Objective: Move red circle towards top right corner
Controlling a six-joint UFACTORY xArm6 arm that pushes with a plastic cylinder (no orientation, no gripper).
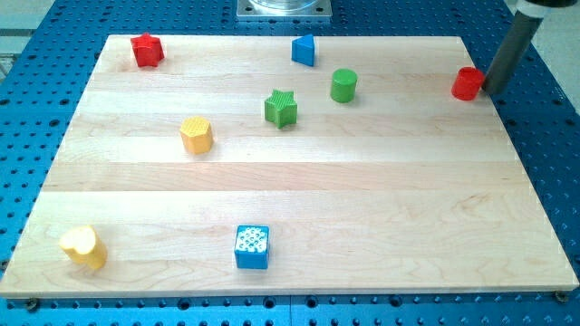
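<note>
The red circle is a short red cylinder near the view's right edge of the wooden board, a little below the top right corner. My rod comes down from the view's top right. My tip sits just right of the red circle, touching it or almost touching it.
A red star sits at the top left. A blue triangle, a green cylinder and a green star sit at the top middle. A yellow hexagon, a yellow heart and a blue cube lie lower.
</note>
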